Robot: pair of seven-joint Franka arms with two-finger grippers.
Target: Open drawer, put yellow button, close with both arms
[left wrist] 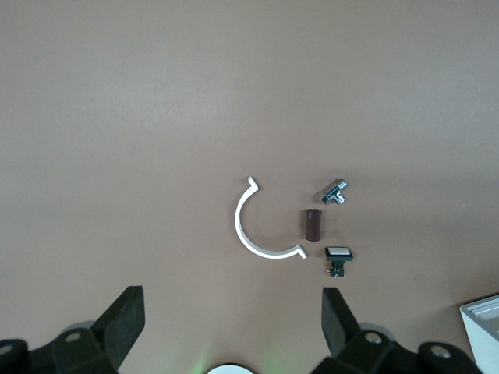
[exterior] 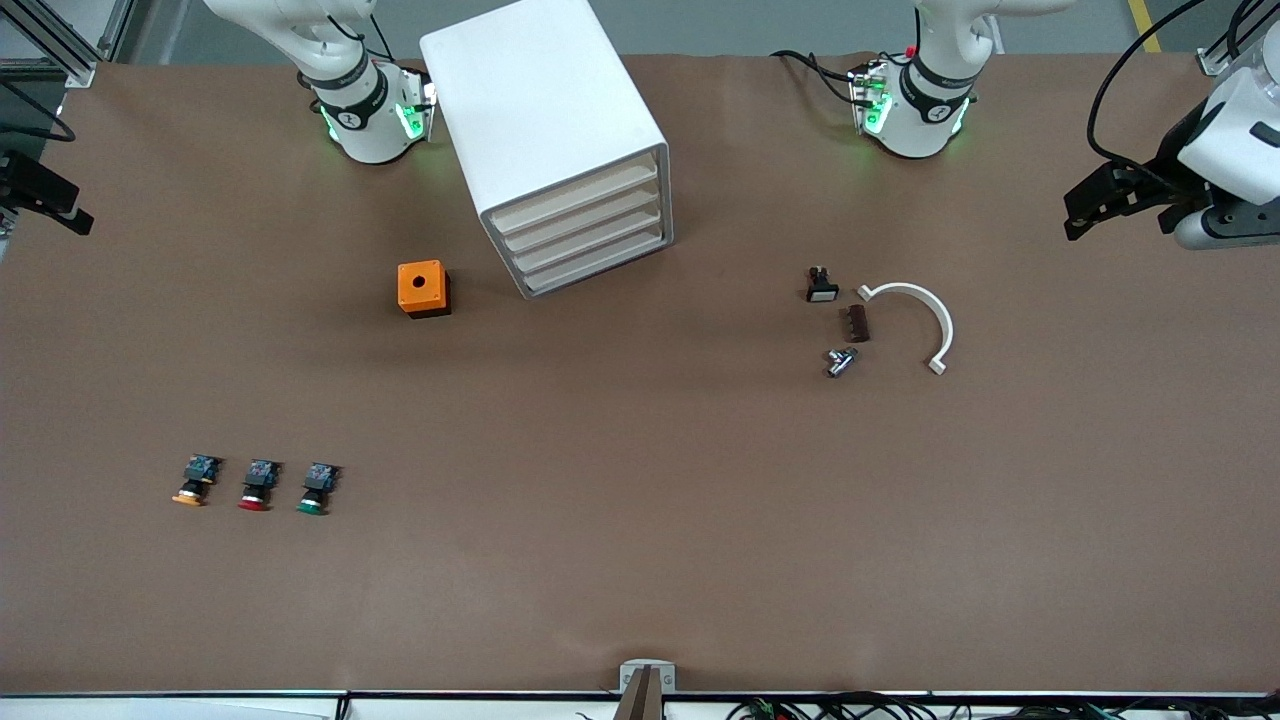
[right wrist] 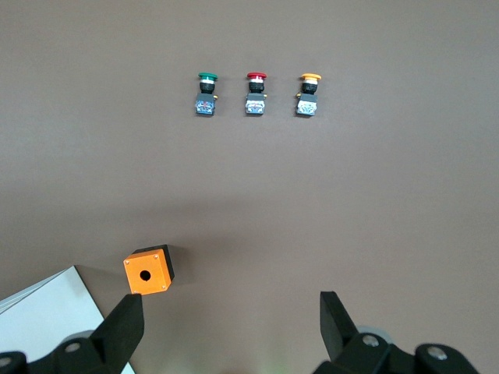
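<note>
High over the counter point(exterior: 640, 560) my left end effector point(left wrist: 234, 327) and right end effector point(right wrist: 230, 327) wait spread, since the drawer point(exterior: 575, 195) is shut and the yellow button point(exterior: 194, 482) untouched.

The glossy white left arm point(exterior: 1235, 140) waits raised at its own end of the table, its black two-finger left gripper point(left wrist: 234, 323) spread wide and empty. The black right gripper point(right wrist: 231, 327) hangs likewise parted, holding nothing.
</note>
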